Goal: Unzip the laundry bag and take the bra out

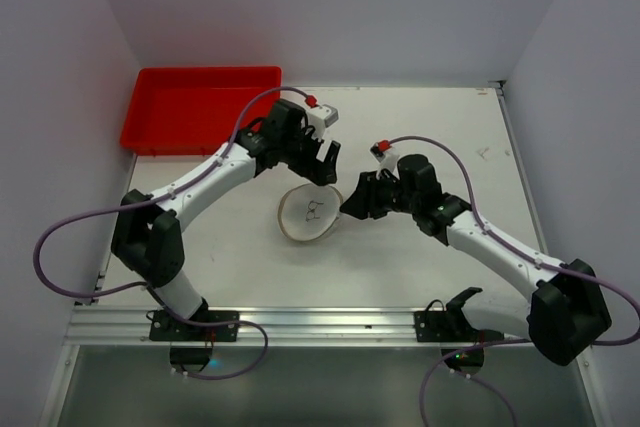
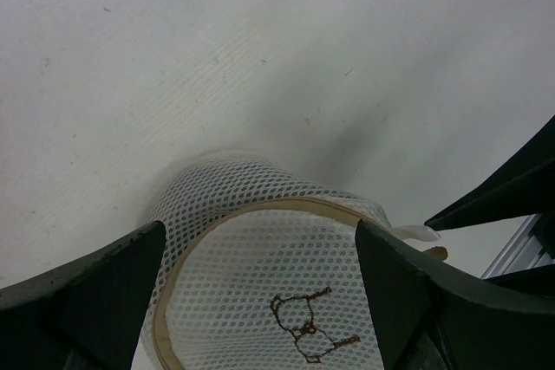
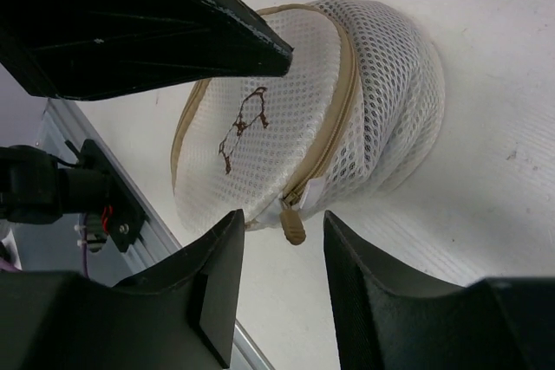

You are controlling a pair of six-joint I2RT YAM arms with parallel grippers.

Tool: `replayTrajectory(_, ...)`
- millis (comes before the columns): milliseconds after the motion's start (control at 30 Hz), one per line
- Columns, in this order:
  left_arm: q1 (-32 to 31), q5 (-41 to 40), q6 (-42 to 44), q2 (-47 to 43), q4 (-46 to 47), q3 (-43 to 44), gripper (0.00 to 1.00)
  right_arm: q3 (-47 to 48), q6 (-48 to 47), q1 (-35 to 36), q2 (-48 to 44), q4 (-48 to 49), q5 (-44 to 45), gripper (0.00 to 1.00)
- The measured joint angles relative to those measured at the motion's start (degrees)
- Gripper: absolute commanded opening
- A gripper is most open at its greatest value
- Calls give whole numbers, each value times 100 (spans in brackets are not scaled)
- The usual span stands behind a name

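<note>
Right gripper (image 3: pixel 283 217): narrow, not closed, zipper pull (image 3: pixel 294 229) just ahead of its gap. We note the laundry bag (image 3: pixel 373 84) on the bench (image 2: pixel 260 41), between both grippers. Left gripper (image 2: pixel 260 227) wide, straddling the bag's round face.

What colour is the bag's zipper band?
Tan; the zipper band shows best in the right wrist view.

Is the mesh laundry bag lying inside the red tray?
No, the laundry bag lies on the white table, well apart from the red tray at the far left corner.
</note>
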Motion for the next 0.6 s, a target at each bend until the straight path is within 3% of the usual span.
replayTrajectory(500,37,374,780,544,-387,444,94,48,-33,26,267,107,-66,30)
replayTrajectory(600,37,313,778,555,-490,474,94,48,-59,26,267,105,-66,22)
